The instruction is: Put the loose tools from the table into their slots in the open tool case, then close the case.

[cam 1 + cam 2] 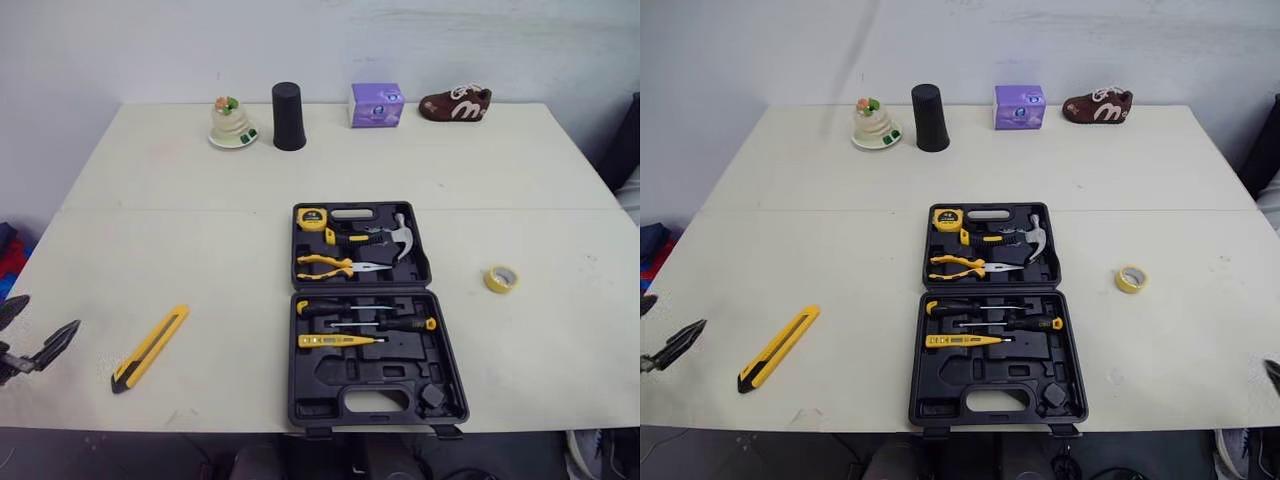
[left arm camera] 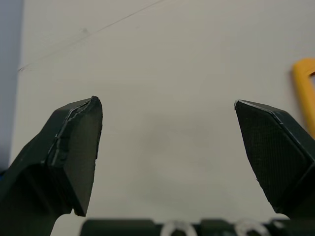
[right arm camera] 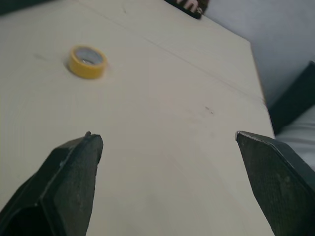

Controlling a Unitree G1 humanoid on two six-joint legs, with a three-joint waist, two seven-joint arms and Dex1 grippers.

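Observation:
The black tool case (image 1: 325, 385) lies open at the table's middle front. Its far half holds a tape measure, hammer and pliers; its near half holds screwdrivers and a yellow tester. A yellow and black utility knife (image 1: 150, 347) lies loose on the table left of the case. A yellow tape roll (image 1: 501, 279) lies loose right of it. My left gripper (image 1: 38, 327) hovers open and empty at the table's left front edge, left of the knife (image 2: 306, 93). My right gripper (image 3: 170, 137) is open and empty over bare table, short of the tape roll (image 3: 87, 61).
Along the far edge stand a small cake figurine (image 1: 232, 122), a black cup (image 1: 288, 116), a purple box (image 1: 376, 104) and a brown shoe (image 1: 455, 103). The case's near edge reaches the table's front edge.

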